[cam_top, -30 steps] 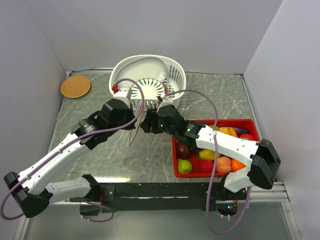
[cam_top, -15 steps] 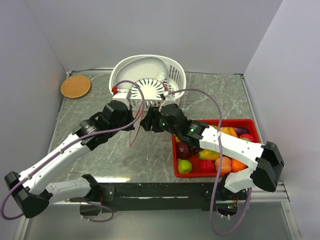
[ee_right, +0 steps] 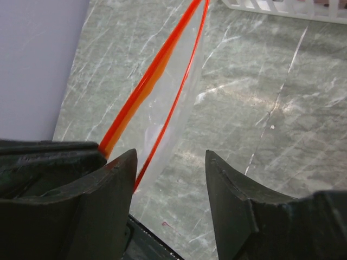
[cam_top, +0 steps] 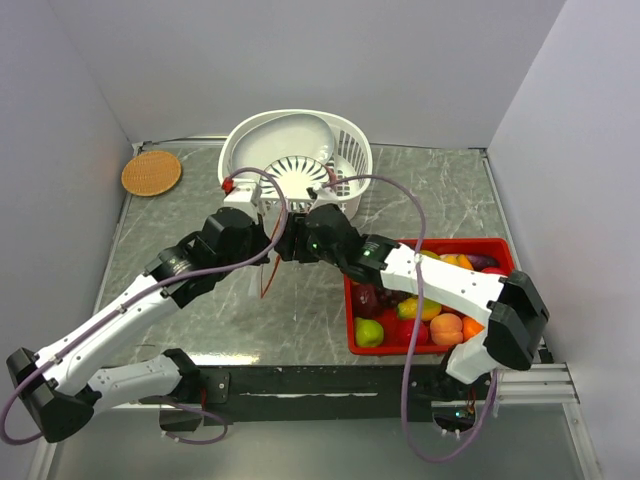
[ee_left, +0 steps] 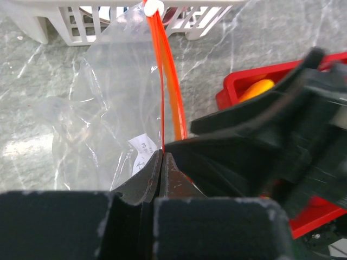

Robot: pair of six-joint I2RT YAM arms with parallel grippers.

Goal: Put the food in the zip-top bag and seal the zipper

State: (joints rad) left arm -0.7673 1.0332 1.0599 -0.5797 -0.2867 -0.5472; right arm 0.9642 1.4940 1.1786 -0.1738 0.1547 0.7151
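Note:
The clear zip-top bag (cam_top: 262, 272) hangs from my left gripper (cam_top: 272, 241) above the table, in front of the basket. In the left wrist view my left gripper (ee_left: 162, 157) is shut on the orange-red zipper (ee_left: 162, 81), with the bag (ee_left: 103, 108) hanging crinkled and a white slider (ee_left: 153, 6) at the strip's far end. My right gripper (cam_top: 291, 244) is open right beside it. In the right wrist view the right gripper (ee_right: 171, 162) is open, with the zipper (ee_right: 146, 86) passing by its left finger and nothing held. The food (cam_top: 420, 308) lies in the red tray (cam_top: 350, 318).
A white slotted basket (cam_top: 350, 150) stands at the back centre, just behind both grippers. A round cork mat (cam_top: 151, 172) lies at the back left. The red tray lies at the right front, under the right arm. Walls close in on both sides.
My right gripper has moved left, closer to the left gripper and the bag's mouth. The left gripper has kept its hold on the zipper and shifted slightly.

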